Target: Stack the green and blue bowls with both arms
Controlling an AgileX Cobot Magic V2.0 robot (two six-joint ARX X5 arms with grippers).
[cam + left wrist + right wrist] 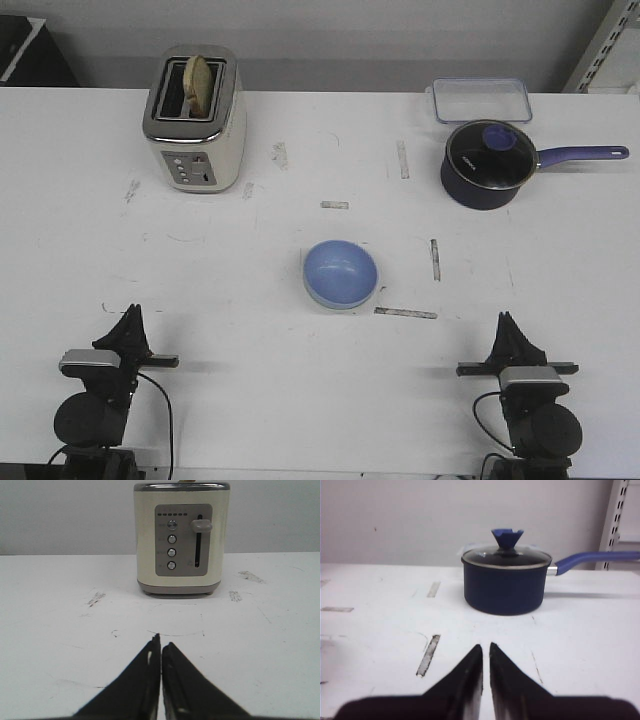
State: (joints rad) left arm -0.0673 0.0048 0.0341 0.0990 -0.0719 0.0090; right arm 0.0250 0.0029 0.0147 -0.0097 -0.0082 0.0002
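Note:
The blue bowl [340, 270] sits near the middle of the white table in the front view. A thin pale mint edge, the green bowl [345, 305], shows under its near rim, so the blue one seems to rest inside it. Neither wrist view shows the bowls. My left gripper [130, 314] [161, 642] rests at the near left, shut with nothing in it, well apart from the bowls. At the near right my right gripper [507, 320] [486, 647] is also shut and holds nothing.
A cream toaster [194, 118] [181, 537] with bread in it stands at the far left. A dark saucepan [487, 163] [504, 584] with a lid and blue handle is at the far right, a clear container [481, 100] behind it. Tape strips [405, 313] mark the table.

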